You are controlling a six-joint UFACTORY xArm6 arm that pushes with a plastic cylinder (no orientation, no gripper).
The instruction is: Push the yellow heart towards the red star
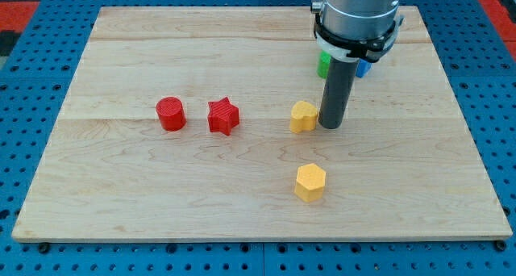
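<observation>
On the wooden board point(242, 203), near its middle: the yellow heart point(303, 116) lies flat, with my tip just at its right-hand side as the view has it.
Tip position: my tip point(331, 126) rests on the board surface beside the yellow heart; whether the two actually touch cannot be told, as they sit so close together.
Tool state: a plain dark rod with nothing to open or close; it holds nothing and stands upright under the grey arm housing point(357, 14) at the view's top.
Red star: the red star point(223, 116) lies towards the view's left of the yellow heart, at about the same height in the view, with a stretch of bare wood between them.
Red cylinder: the red cylinder point(171, 114) stands just beyond the red star, further to the view's left, apart from it.
Yellow hexagon: the yellow hexagon point(310, 182) sits below the yellow heart, towards the view's bottom, well apart from my tip.
Green block: a green block point(323, 63) peeks out behind the rod, shape hidden.
Blue block: a blue block point(364, 68) shows at the rod's other side, also mostly hidden.
</observation>
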